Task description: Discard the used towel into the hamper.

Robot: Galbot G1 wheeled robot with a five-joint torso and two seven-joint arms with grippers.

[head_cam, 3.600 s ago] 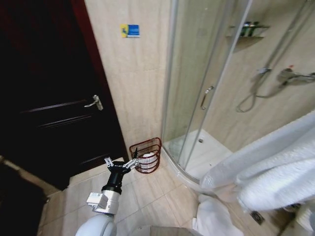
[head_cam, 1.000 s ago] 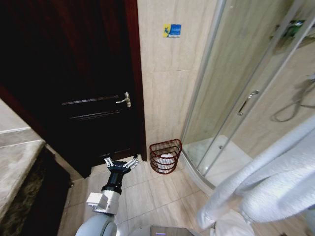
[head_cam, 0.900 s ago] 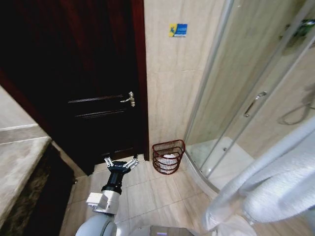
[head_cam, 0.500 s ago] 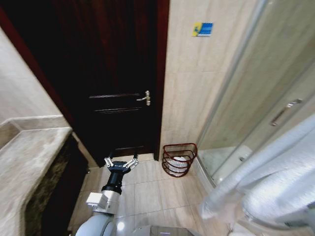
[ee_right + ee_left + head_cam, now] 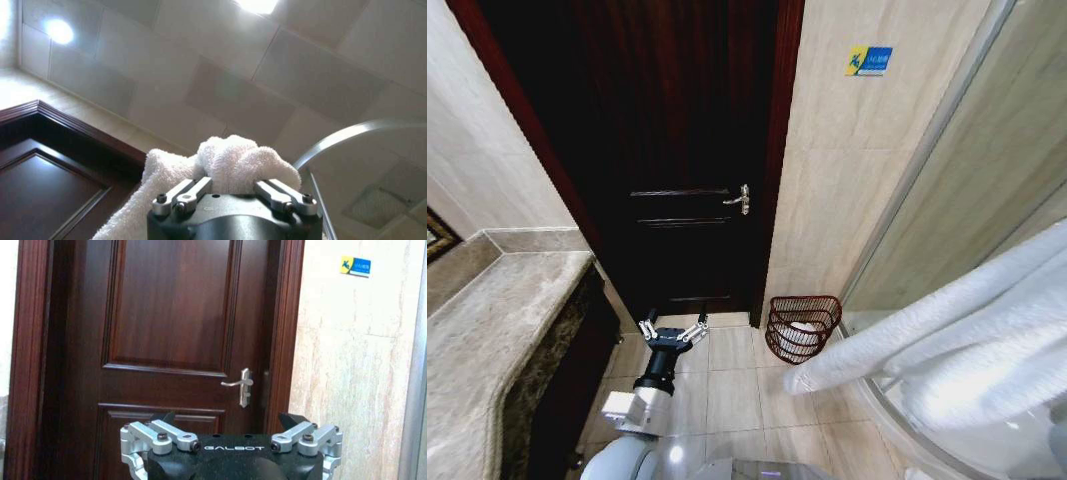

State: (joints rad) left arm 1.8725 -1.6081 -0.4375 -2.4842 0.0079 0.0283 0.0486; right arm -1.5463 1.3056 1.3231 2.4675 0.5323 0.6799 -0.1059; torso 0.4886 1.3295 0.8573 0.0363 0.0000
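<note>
The view has swung left: hamper [image 5: 803, 327] now right of centre. Right gripper [image 5: 230, 194] grips the towel [image 5: 227, 162]; left gripper [image 5: 672, 330] spread wide, empty.

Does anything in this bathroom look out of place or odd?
Nothing damaged or spilled. The one unusual sight: the right hand holds a white towel raised toward the ceiling, while the hamper sits on the floor by the door.

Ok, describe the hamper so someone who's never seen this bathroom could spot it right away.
Find the dark wooden door and follow the beige tiled wall beside it down to the floor. The hamper stands there, next to the shower enclosure's curved base. It is a small round reddish-brown open-weave basket with something white inside, the only basket on the floor.
</note>
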